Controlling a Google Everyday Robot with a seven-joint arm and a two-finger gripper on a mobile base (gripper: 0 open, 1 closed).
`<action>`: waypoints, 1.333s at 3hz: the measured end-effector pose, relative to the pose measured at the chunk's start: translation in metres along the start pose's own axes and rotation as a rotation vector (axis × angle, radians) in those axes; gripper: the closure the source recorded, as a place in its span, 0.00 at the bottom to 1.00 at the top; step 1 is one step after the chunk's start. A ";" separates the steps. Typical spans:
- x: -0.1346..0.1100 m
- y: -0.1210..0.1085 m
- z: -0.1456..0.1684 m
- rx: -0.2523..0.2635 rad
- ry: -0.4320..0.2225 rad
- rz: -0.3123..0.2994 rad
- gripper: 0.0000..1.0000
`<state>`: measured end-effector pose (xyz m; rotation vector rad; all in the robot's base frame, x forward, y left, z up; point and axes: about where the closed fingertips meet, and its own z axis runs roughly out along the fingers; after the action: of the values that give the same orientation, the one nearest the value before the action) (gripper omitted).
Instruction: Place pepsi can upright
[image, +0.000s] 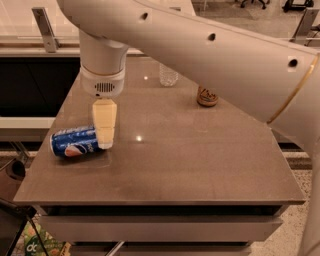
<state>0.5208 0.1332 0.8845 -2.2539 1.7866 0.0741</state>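
Note:
The blue pepsi can (75, 142) lies on its side near the left edge of the brown table (200, 165), its globe logo facing me. My gripper (105, 136) hangs from the white arm and points down right at the can's right end, touching or just in front of it. I see only one cream finger face (105, 122).
A gold/tan can (207, 96) stands at the back right, partly hidden by my arm. A clear plastic water bottle (168, 75) stands at the back middle. The table's left edge is close to the pepsi can. A dark counter runs behind on the left.

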 end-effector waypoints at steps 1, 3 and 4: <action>-0.010 0.008 0.010 -0.056 -0.018 0.012 0.00; -0.027 0.012 0.019 -0.093 0.006 0.065 0.00; -0.037 0.013 0.029 -0.074 0.046 0.100 0.00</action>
<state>0.5030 0.1723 0.8617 -2.2323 1.9507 0.1101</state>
